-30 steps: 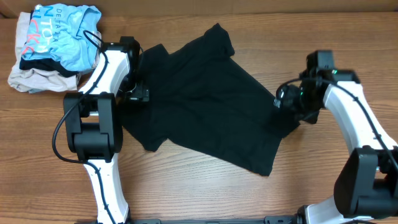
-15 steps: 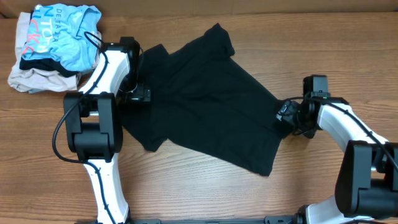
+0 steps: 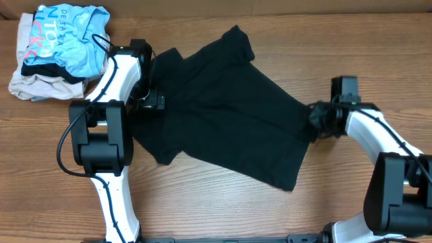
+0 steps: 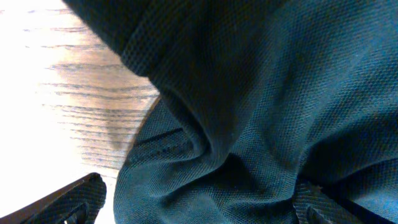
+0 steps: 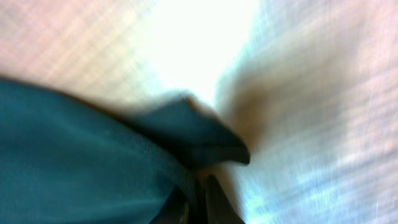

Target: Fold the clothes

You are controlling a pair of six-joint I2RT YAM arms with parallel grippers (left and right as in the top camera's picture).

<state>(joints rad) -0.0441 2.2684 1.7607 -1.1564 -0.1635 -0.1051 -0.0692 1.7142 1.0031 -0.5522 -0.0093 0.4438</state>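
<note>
The clothes are one black T-shirt [image 3: 229, 115], lying rumpled and slanted across the middle of the wooden table [image 3: 209, 212]. My left gripper [image 3: 152, 101] rests on the shirt's left side. In the left wrist view it [image 4: 199, 210] is open, its fingers [image 4: 68, 202] wide apart with bunched dark fabric [image 4: 249, 93] lying between them. My right gripper [image 3: 317, 120] sits at the shirt's right edge. The right wrist view is blurred, but that gripper [image 5: 199, 205] is shut, pinching a fold of the dark fabric [image 5: 93, 162] at the edge.
A pile of other garments sits at the far left corner: a light blue shirt [image 3: 71, 34] on top of a beige garment [image 3: 37, 86]. Bare wood runs along the front edge and around the right arm.
My right gripper dropped to the shirt's right edge, closed on the fabric and shifted slightly to the right. The left arm has not moved.
</note>
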